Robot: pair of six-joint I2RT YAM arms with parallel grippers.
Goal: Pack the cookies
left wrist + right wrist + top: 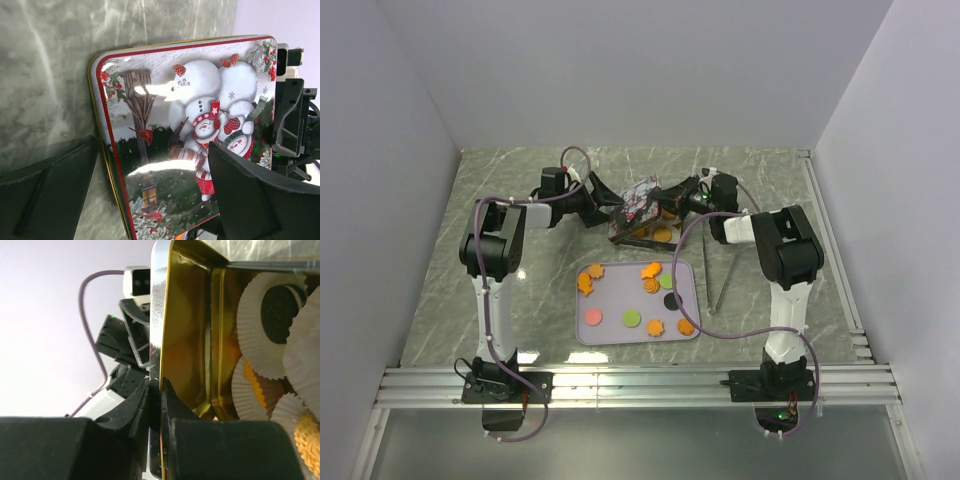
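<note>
The right jaws (160,390) are pinched tight on the rim of the tin lid (190,125), propping it tilted up over the tin (625,238). The left jaws (152,145) stand wide apart, one finger beyond the lid's edge, the other in front of its printed face. They grip nothing that I can make out, and whether a pad touches the metal cannot be told. Just past the right jaws, inside the tin, cookies (277,305) sit in white paper cups (252,350). The loose cookies (651,270) lie on a pale tray (582,335), well back from both jaws toward the arm bases and about equally near each. With the right arm busy holding the lid, the free left arm looks the one to fetch them. A thin metal tool (720,275) lies on the table (540,170) beside the tray, on the right arm's side, apparently clear of that path.
</note>
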